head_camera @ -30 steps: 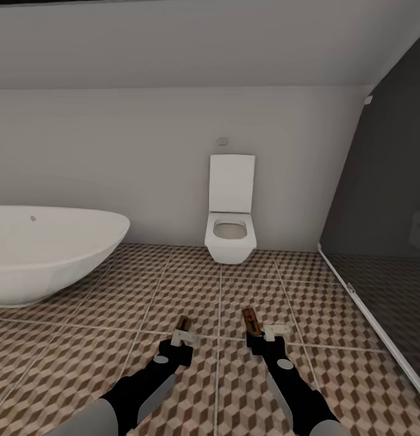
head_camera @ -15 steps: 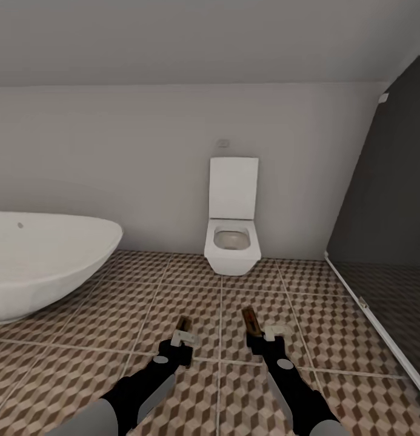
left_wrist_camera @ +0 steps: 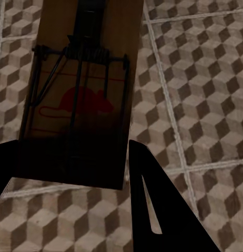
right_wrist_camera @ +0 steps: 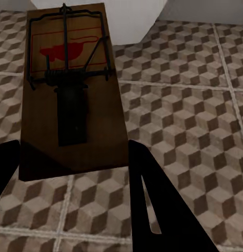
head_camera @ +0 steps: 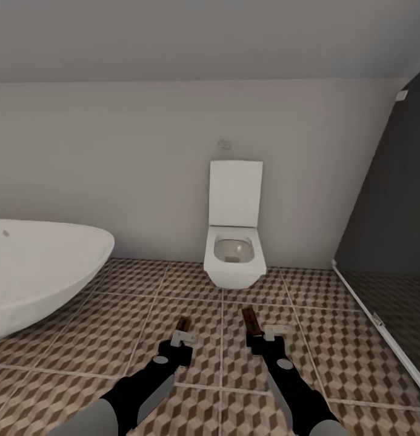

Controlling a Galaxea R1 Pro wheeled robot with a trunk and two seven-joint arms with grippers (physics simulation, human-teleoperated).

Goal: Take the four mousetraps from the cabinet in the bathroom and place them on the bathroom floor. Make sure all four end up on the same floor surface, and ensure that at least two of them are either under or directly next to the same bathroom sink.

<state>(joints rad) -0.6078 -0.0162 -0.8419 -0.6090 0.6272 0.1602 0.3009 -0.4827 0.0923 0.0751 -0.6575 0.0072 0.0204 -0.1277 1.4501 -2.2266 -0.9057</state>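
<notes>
Mousetrap (right_wrist_camera: 74,105): matt brown wooden board, dark metal wire, printed red mark. Floor (head_camera: 331,339): matt patterned tiles, thin pale grout. Toilet (head_camera: 235,242), frame centre, and bathtub (head_camera: 40,272), left edge: smooth white ceramic-looking finish. Right edge: dark glass-like panel (head_camera: 391,242).

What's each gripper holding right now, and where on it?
Each holds a mousetrap by one short end: left gripper its mousetrap, right gripper its mousetrap.
</notes>
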